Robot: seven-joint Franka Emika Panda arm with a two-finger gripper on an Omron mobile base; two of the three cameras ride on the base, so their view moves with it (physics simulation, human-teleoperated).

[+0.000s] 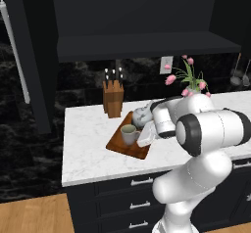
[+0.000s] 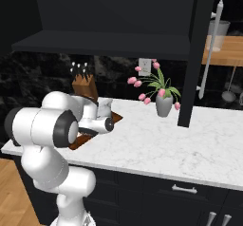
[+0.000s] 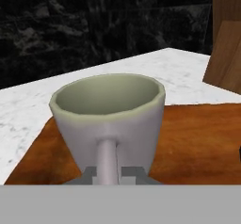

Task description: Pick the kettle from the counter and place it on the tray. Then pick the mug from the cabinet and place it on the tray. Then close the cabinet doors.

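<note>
The claw (image 3: 108, 173) is clenched tight on the handle of the mug (image 3: 109, 119), which stands on the tray (image 3: 193, 138).

The pale mug (image 1: 129, 133) stands upright on the reddish-brown tray (image 1: 123, 147) just beside the silver-grey kettle (image 1: 142, 115), on the white marble counter (image 1: 88, 144) below the open black cabinet (image 1: 142, 43).

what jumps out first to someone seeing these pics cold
The pale off-white cylindrical mug looms close in the hand view, standing on the reddish-brown wooden tray, its handle pinched in the shut gripper. In the left base view a squat silver-grey metal kettle shares that tray. Above, the black cabinet doors stand open, and a grey vase of pink flowers brightens the white marble counter.
</note>
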